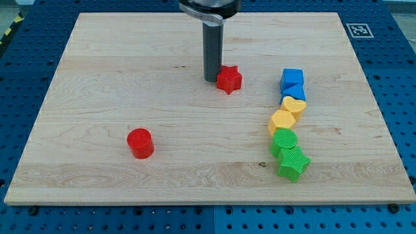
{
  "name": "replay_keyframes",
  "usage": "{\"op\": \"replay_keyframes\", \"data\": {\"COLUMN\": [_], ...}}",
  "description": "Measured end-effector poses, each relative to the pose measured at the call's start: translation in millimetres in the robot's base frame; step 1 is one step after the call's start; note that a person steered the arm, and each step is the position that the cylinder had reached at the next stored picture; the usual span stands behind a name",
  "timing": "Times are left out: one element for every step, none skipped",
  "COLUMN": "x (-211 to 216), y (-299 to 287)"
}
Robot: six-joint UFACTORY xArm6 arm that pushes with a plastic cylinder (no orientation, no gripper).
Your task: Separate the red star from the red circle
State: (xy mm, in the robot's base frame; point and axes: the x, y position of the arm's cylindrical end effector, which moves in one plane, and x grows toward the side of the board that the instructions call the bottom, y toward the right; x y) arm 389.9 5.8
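Note:
The red star (229,79) lies on the wooden board (117,78), right of centre near the view's top. The red circle (140,143) stands far from it, toward the view's lower left. My tip (211,79) rests on the board just left of the red star, touching or almost touching its left side. The dark rod rises from there to the view's top edge.
A column of blocks runs down the view's right side: a blue cube (292,78) with a second blue block (294,91), a yellow heart (294,105), a yellow hexagon (281,121), a green circle (284,140), a green star (292,162).

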Motion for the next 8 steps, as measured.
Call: {"op": "replay_keyframes", "data": {"x": [31.2,47.6,22.5,-4.5,-1.8,-0.3,-22.6,-31.8], "y": [0.0,19.5,53.8,60.9,40.6,-10.7,-6.0,42.3]}}
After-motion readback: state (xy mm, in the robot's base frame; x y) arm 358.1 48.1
